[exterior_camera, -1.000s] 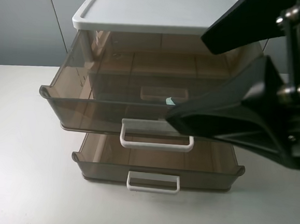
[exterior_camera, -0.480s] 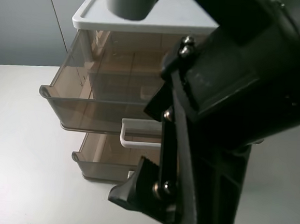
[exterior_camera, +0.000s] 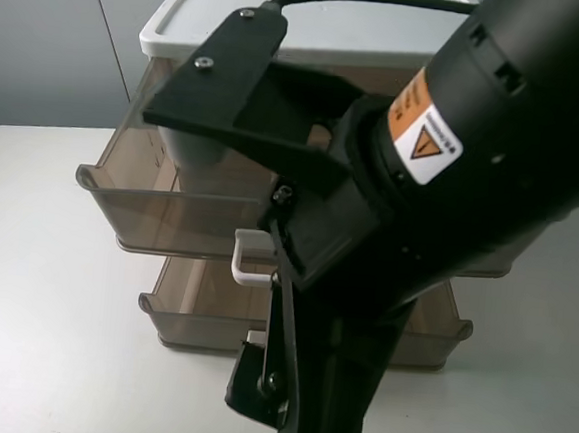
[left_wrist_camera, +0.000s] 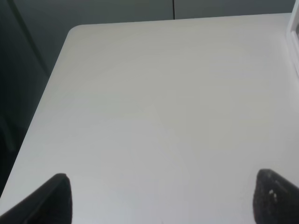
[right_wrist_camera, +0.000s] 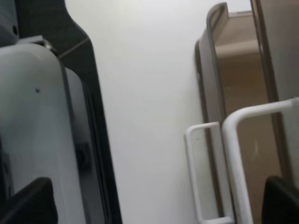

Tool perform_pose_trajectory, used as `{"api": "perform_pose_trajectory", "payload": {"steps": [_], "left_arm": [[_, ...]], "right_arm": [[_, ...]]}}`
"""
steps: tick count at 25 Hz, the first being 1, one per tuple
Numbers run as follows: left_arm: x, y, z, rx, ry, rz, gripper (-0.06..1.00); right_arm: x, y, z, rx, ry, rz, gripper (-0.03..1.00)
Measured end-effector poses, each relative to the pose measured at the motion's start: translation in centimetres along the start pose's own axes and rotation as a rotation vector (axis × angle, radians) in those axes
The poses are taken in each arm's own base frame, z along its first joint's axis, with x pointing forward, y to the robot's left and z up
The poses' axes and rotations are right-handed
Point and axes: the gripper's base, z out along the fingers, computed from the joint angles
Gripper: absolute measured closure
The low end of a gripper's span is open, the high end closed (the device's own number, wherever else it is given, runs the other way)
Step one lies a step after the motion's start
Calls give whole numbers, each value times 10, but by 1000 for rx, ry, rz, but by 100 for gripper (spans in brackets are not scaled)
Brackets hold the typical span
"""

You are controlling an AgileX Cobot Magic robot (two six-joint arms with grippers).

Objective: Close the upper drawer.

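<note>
Right tool [right_wrist_camera: 154, 205] by camera-facing upper drawer [exterior_camera: 159, 211]

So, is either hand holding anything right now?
No. The left hand is open over the table; the right hand is open near the upper drawer's handle, not gripping it.

A lower drawer [exterior_camera: 196, 320] stands pulled out on the white surface [exterior_camera: 39, 337]. A white lid [exterior_camera: 364, 32] sits above it, with a grey wall [exterior_camera: 32, 46] behind.
</note>
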Motion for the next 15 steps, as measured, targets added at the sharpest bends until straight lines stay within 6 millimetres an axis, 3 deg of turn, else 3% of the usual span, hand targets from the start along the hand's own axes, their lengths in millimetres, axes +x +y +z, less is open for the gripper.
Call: {"api": "perform_pose_trajectory", "payload": {"steps": [9,15], "left_arm": [[0,0,0,0,0,0,20],[0,0,0,0,0,0,20]], "right_arm": [[1,-26,13,204,79,-75,30],[-2,-42,9,366,57,-126,30]]}}
